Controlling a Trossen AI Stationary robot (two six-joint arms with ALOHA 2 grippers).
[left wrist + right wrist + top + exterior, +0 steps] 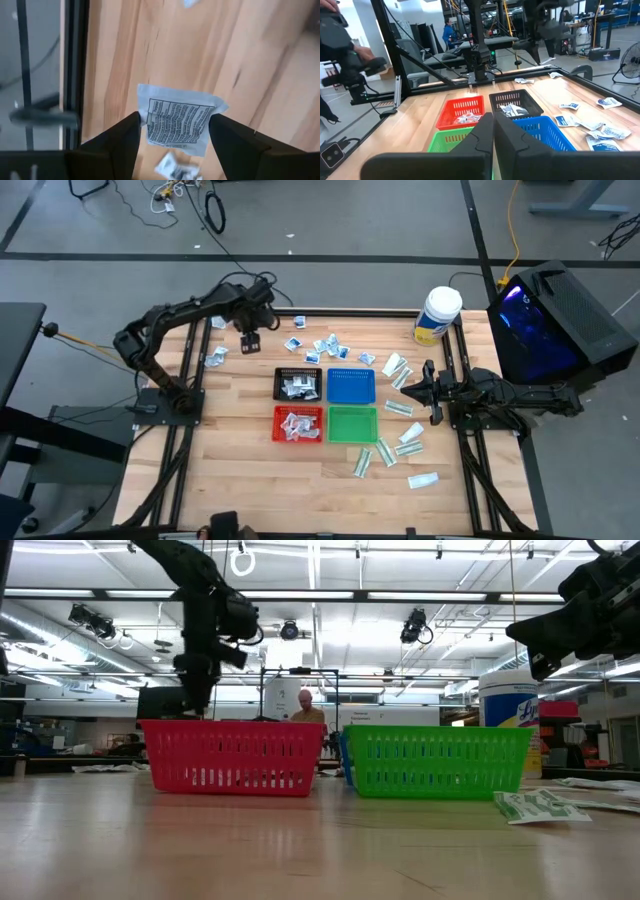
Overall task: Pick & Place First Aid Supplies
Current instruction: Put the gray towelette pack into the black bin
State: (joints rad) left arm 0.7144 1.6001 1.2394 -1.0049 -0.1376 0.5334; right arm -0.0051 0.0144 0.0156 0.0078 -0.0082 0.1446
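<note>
The left pincer (172, 135) held a small white packet (177, 120) above the counter (250, 50). The right pincer (493, 131) was clenched with nothing in it, near the trays (461, 110)

Black tray (298, 369), blue tray (351, 386), red tray (298, 437), green tray (352, 423), white jar (437, 315) share the table (240, 460)
</note>
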